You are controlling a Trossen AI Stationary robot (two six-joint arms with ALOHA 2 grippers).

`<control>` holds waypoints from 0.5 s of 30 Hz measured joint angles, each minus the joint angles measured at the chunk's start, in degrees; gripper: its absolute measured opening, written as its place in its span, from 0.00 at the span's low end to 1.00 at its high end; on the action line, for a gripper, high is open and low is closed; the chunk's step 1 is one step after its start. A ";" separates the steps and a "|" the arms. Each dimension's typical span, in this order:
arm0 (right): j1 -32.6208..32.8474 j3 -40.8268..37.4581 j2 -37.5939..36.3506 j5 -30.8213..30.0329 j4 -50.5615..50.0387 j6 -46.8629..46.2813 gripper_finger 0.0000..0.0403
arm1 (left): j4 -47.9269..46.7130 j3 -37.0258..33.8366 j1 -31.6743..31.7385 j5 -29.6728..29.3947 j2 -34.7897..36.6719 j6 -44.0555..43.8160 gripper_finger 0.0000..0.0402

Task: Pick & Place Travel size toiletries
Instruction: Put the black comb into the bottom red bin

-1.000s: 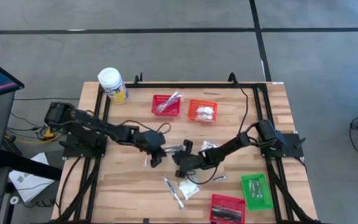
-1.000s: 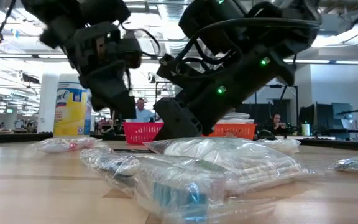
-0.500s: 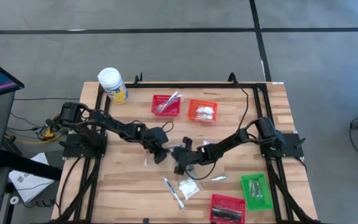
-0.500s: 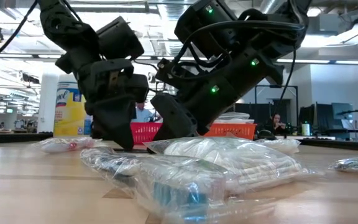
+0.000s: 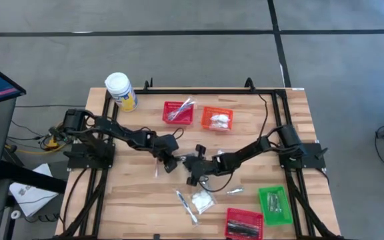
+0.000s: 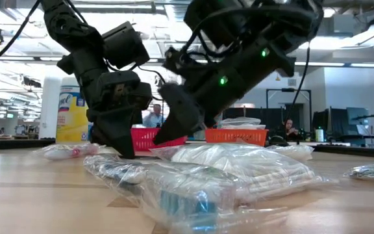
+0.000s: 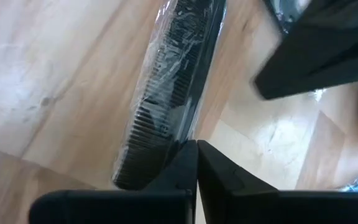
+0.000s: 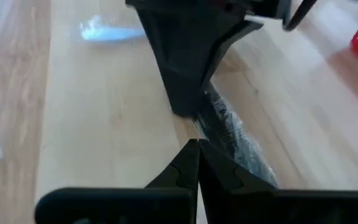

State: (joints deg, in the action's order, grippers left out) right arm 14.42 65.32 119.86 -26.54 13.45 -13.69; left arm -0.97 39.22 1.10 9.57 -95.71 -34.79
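At desk [image 5: 132, 193] centre, left pincer [image 7: 196, 149] clenched on wrapped comb [image 7: 166, 99], seen only by wrist; right pincer [image 8: 197, 149] clenched, empty.

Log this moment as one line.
left gripper: shut on wrapped comb | right gripper: shut, beside it | table: wood

Closed left pincer [image 7: 196, 163], wrapped black comb [image 7: 166, 99]
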 joint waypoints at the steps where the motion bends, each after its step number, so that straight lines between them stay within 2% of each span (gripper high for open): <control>1: 0.11 0.00 -0.48 -0.44 -0.27 0.13 0.00 | -0.72 -0.03 -0.01 -0.58 0.40 0.26 0.00; 8: -0.10 -0.02 -2.53 -0.55 -2.69 0.17 0.00 | -11.39 -0.24 -0.87 -9.20 7.43 1.54 0.00; 11: -0.36 -0.02 -2.99 -0.08 -3.13 0.56 0.00 | -11.93 -0.49 -2.83 -10.65 10.79 2.60 0.00; 13: -0.82 0.01 -3.46 2.22 -2.56 1.18 0.00 | -11.57 -0.59 -4.41 -11.55 12.74 2.94 0.00; 15: -1.81 0.01 -4.02 7.14 -2.38 2.34 0.00 | -11.79 -0.58 -5.46 -13.26 13.97 3.01 0.00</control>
State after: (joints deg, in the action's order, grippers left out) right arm 12.61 65.32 115.84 -19.40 11.08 -11.35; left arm -12.76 38.64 -4.35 -3.69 -81.73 -31.78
